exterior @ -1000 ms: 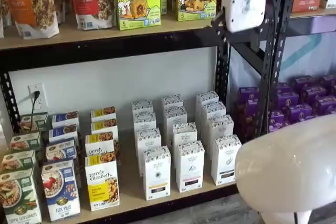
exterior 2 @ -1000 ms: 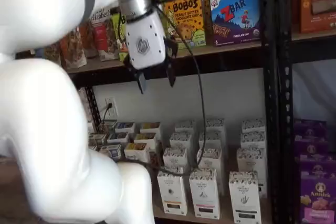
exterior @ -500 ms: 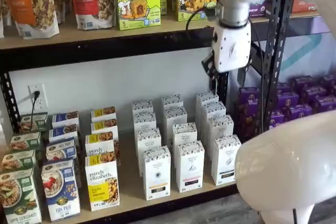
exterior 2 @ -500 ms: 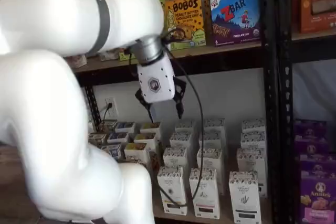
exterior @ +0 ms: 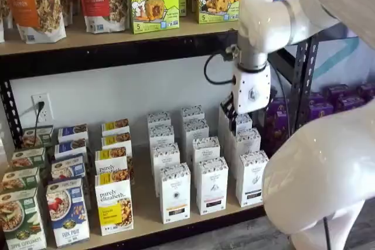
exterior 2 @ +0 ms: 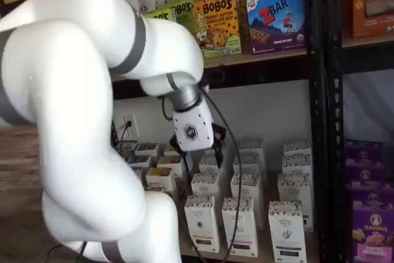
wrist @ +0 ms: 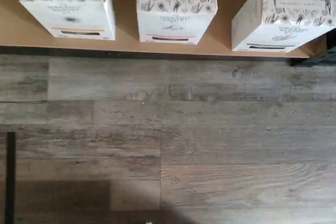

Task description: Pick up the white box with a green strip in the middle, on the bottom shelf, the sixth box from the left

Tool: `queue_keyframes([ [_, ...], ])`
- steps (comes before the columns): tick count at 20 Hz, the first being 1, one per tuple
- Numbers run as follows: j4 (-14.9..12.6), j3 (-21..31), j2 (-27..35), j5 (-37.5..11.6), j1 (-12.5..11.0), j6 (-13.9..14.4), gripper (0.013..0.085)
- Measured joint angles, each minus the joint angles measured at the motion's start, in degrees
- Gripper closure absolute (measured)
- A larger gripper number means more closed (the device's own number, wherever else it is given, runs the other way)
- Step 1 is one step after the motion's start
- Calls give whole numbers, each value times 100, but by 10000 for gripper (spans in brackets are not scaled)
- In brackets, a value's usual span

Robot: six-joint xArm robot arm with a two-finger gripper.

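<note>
Pale wood board w/ a black metal front rail: the bottom shelf (exterior: 143, 206), part of a black steel rack. Tall, narrow white cartons stand on it in three columns, each w/ a speckled, patterned top and a small logo on a smooth front. The white box (exterior: 252, 177) stands upright at the board's front edge, by its right front corner, front-most of the right-hand column; a thin dark strip runs low on its face. Its colour is too small to tell in both shelf views.

In the wrist view three such cartons line the board's front edge above grey, grainy wood-plank flooring; the strips differ: orange-ish, pinkish, dark.

Gripper (exterior 2: 200, 152), a glossy white body w/ two black fingers (exterior 2: 219, 143) and a looping black cable, hangs over the floor in front of the shelf, well apart from the white box. Jaws apart, nothing between them.
</note>
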Motion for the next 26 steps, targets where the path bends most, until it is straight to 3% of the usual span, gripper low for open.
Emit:
queue_keyframes([
  [7, -279, -69, 1197, -666, -86, 162, 130],
  [9, -210, -66, 1494, -1044, -156, 82, 130],
  [13, -200, 67, 2163, -2536, -335, 16, 130],
  [18, -15, -401, 3163, -3033, -487, -279, 130],
  [19, -151, -524, 3384, -3136, -552, -212, 130],
  [20, -556, -668, 3608, -3223, -644, 87, 130],
  [21, -1224, -898, 3911, -3272, -768, 598, 130],
  [22, -1553, -1049, 4124, -3333, -853, 831, 130],
  [24, -1766, -1291, 4494, -3534, -1000, 905, 130],
  [25, -1697, -1444, 4731, -3674, -1086, 762, 130],
  [26, -1449, -1607, 4981, -3819, -1167, 453, 130],
])
